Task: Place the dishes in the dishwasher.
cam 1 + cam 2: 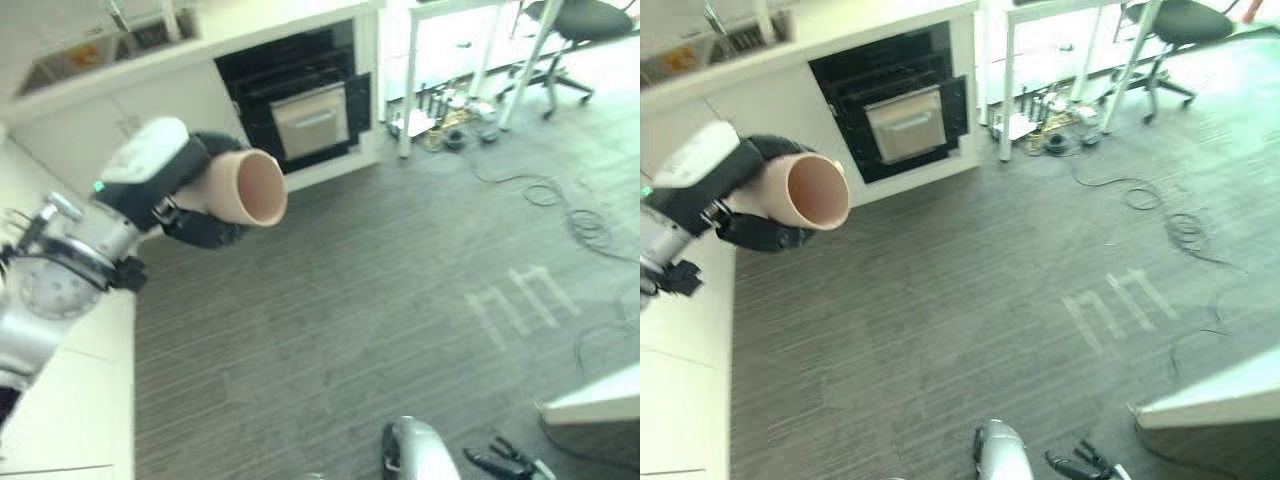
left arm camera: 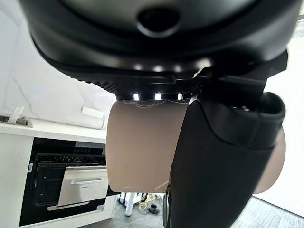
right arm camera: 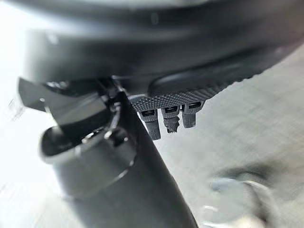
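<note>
My left hand is shut on a beige cup, held up in the air on its side with its mouth turned to the right. In the left wrist view the thumb lies across the cup. The dishwasher stands open under the white counter at the back, a dark cavity with racks and a silver front panel, well beyond the cup. My right hand hangs low at the near edge over the carpet, its fingers relaxed and holding nothing.
A sink is set in the counter at the far left. A white counter top runs along the left. White table legs, an office chair and floor cables lie to the right. A white corner juts in at the lower right.
</note>
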`<state>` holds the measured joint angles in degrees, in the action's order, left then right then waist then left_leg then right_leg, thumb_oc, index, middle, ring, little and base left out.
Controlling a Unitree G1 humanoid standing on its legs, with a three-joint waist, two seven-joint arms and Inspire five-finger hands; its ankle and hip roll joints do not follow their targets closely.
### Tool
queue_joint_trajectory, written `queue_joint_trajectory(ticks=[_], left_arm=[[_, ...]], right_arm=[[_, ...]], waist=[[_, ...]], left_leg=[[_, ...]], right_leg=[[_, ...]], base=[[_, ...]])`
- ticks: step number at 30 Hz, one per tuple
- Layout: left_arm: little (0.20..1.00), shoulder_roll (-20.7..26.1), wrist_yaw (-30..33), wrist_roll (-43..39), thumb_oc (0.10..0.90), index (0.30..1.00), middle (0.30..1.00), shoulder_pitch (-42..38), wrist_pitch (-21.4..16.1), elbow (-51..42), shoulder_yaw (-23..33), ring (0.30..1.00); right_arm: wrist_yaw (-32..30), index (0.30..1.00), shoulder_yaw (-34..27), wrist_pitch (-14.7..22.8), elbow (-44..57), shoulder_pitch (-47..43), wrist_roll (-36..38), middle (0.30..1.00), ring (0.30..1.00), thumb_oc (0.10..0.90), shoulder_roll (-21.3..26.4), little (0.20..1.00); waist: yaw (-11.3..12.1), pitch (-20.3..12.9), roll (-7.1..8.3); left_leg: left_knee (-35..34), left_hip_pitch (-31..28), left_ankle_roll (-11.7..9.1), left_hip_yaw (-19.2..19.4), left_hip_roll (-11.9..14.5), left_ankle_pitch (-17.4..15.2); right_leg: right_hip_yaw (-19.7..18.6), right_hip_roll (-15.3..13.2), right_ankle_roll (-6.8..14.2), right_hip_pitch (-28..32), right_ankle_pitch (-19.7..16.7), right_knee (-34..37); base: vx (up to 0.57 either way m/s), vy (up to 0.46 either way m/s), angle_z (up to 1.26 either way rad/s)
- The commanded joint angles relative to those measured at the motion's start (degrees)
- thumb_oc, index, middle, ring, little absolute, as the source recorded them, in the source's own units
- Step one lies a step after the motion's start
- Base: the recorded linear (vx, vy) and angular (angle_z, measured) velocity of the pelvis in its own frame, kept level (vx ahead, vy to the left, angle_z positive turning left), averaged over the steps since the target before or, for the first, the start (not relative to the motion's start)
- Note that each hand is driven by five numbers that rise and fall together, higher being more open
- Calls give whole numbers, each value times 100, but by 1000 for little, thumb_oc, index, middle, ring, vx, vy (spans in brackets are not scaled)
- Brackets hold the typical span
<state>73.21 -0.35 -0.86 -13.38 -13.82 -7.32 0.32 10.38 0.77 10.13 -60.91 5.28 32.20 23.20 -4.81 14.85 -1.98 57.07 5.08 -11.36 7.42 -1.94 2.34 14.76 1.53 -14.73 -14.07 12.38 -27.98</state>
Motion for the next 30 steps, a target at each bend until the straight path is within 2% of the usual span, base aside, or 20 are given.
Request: queue_joint_trajectory(ticks=[1,4,5,6,7,8,10,11,12,14,15,16,17,18,19,21,23,25,28,30], left_arm=[[300,329,341,-300,400,300,300,-1159,-234,300,1256,300],[300,371,165,-345,400,300,300,-1273,-467,434,1180,300],[300,378,190,-261,400,300,300,-1198,-566,431,1207,300],[300,276,254,-88,400,300,300,-1054,-599,380,1237,300],[300,164,287,62,400,300,300,-827,-740,367,1352,300],[300,5,366,281,400,300,300,-584,-943,383,1444,300],[300,-83,303,358,400,300,300,-163,-1160,462,1778,300],[300,-108,43,341,400,300,300,87,-1173,458,2091,300],[300,83,-84,266,400,300,300,181,-1209,461,2188,300],[300,524,-128,-117,400,300,300,111,-1158,597,2102,300],[300,679,-66,-184,400,300,300,56,-1127,620,2026,300],[300,877,88,-210,400,300,300,-188,-951,614,1788,300],[300,961,177,-230,400,300,300,-435,-792,564,1579,300],[300,1018,246,-254,400,300,300,-710,-653,516,1351,300],[300,1118,383,-304,400,300,300,-1305,-554,646,820,300],[300,1313,443,-490,400,300,300,-1805,-617,905,328,300],[300,1497,324,-758,400,300,300,-2046,-902,1271,93,300],[300,1522,154,-925,400,300,300,-1989,-898,1188,153,300],[300,1545,168,-915,400,300,300,-1822,-598,839,433,300],[300,1452,138,-954,400,300,300,-2040,-300,515,445,300]], right_arm=[[179,900,-135,459,-324,-314,94,900,900,800,420,900],[400,900,-168,518,-416,-353,45,900,900,800,510,900],[392,900,-73,464,-398,-416,31,900,900,800,465,900],[291,900,56,380,-390,-475,13,900,900,800,408,900],[186,900,132,345,-461,-522,56,900,900,800,353,900],[124,900,135,337,-528,-535,83,900,900,800,303,900],[30,900,212,344,-552,-565,-187,900,900,800,175,900],[-147,900,199,240,-486,-600,-357,900,900,800,25,900],[-179,900,100,160,-250,-479,-218,900,900,800,-88,900],[-161,900,162,306,0,-376,-317,900,900,800,-199,900],[-167,900,222,377,82,-347,-268,900,900,800,-203,900],[-143,900,257,459,277,-305,-311,900,900,800,-152,900],[-139,900,257,556,375,-277,-441,900,900,800,-95,900],[-115,900,251,621,402,-284,-455,900,900,800,-32,900],[-72,900,247,679,344,-383,-306,900,900,800,56,900],[-12,900,176,661,287,-467,-380,900,900,800,89,900],[8,900,159,576,260,-536,-472,900,900,800,91,900],[-16,900,136,441,265,-530,-480,900,900,800,89,900],[49,900,229,518,295,-580,-646,900,900,800,202,900],[-20,900,274,633,185,-644,-543,900,900,800,354,900]], waist=[[54,46,-164],[245,251,-135],[411,324,-153],[629,348,-184],[798,334,-208],[872,271,-202],[1004,58,-221],[1115,-70,-190],[1078,-21,-217],[887,84,-323],[797,108,-375],[596,148,-544],[434,224,-573],[301,306,-528],[149,391,-418],[91,402,-332],[126,321,-325],[241,207,-261],[307,211,-232],[237,217,-283]], left_leg=[[-36,152,477,-18,573,97],[-1045,957,825,250,108,-304],[-2659,1240,829,460,85,9],[-3649,1583,713,344,-12,501],[-3988,1861,640,379,44,814],[-3988,2026,579,560,75,805],[-3988,1788,892,647,12,379],[-3988,1505,1110,420,-167,-43],[-3988,1089,1369,395,-231,-368],[-3988,544,1638,130,-241,-629],[-3988,379,1706,12,-226,-740],[-3988,100,1691,-162,-80,-897],[-3988,-29,1678,-298,-85,-1025],[-3988,-160,1655,-416,-141,-1185],[-3988,-365,1559,-659,-212,-1476],[-3988,-529,1446,-800,-193,-1668],[-3988,-599,1360,-803,15,-1691],[-3988,-664,1256,-838,216,-1634],[-3988,-600,1096,-613,611,-1359],[-3988,-485,965,-399,805,-943]], right_leg=[[-387,-682,1383,805,-314,1079],[-646,-523,1431,1151,-166,1079],[-803,-302,1465,1404,40,1079],[-998,-117,1471,1643,191,1079],[-1099,-5,1452,1848,297,1079],[-1085,21,1463,2139,526,1079],[-1107,108,1631,2565,613,1079],[-1103,144,2007,2839,-143,903],[-983,109,2403,2365,-892,-934],[-798,-1,2600,984,-1372,-2461],[-677,-189,2494,682,-1186,-2428],[-442,-555,2241,339,-846,-1766],[-489,-649,2192,307,-863,-1180],[-628,-816,2184,339,-911,-284],[-1017,-1369,2313,295,-1356,1079],[-1575,-1628,2479,50,-1567,1079],[-1713,-1528,2608,272,-1293,1079],[-1495,-1418,2614,477,-1078,1079],[-1024,-1340,2429,667,-829,1079],[-759,-1249,2250,762,-615,1079]], base=[[399,-174,-8],[579,-78,-53],[983,11,-51],[1042,50,-51],[1001,49,-80],[783,20,-136],[791,87,-149],[989,119,-147],[818,62,-129],[584,-36,-68],[502,-82,-5],[384,-120,22],[384,-215,46],[487,-441,107],[449,-462,159],[399,-423,119],[370,-421,14],[359,-479,12],[151,-355,-15],[45,-296,31]])
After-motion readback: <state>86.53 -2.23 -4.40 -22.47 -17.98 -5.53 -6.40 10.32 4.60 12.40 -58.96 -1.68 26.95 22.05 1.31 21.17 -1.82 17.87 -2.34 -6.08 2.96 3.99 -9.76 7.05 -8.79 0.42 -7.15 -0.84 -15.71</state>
